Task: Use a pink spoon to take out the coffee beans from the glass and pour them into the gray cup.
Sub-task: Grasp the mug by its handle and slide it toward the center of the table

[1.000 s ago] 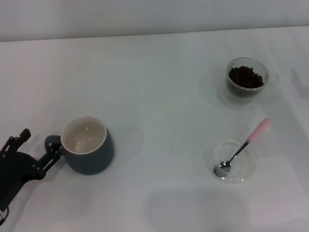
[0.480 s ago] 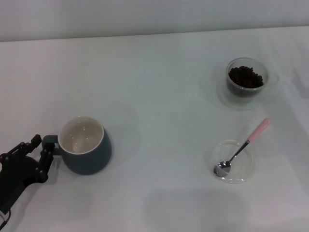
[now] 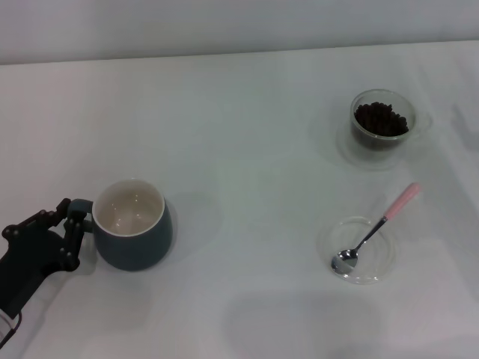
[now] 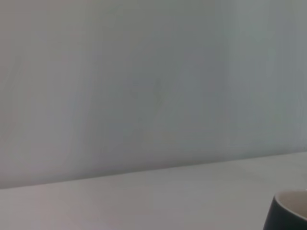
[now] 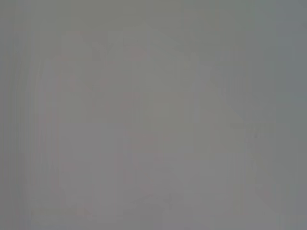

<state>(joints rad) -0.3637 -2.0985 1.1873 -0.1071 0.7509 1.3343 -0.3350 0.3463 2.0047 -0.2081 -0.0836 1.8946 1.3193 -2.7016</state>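
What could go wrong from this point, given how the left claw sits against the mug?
1. The left claw is at the gray cup's loop handle near the table's left edge; a loose hold could tip or drag the cup.
2. The pink spoon lies tilted over the rim of a shallow clear dish, so a nudge might flip it out.
3. The glass of coffee beans stands far from the cup, so beans may spill in transit.

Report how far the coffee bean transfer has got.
Done: nothing scooped. The gray cup shows an empty cream inside, and the coffee beans sit in the glass. In hand: the left gripper is at the cup's handle; I cannot tell if its jaws grip it. Left: lifting the pink spoon from the clear dish, scooping, pouring. The right gripper is out of view.
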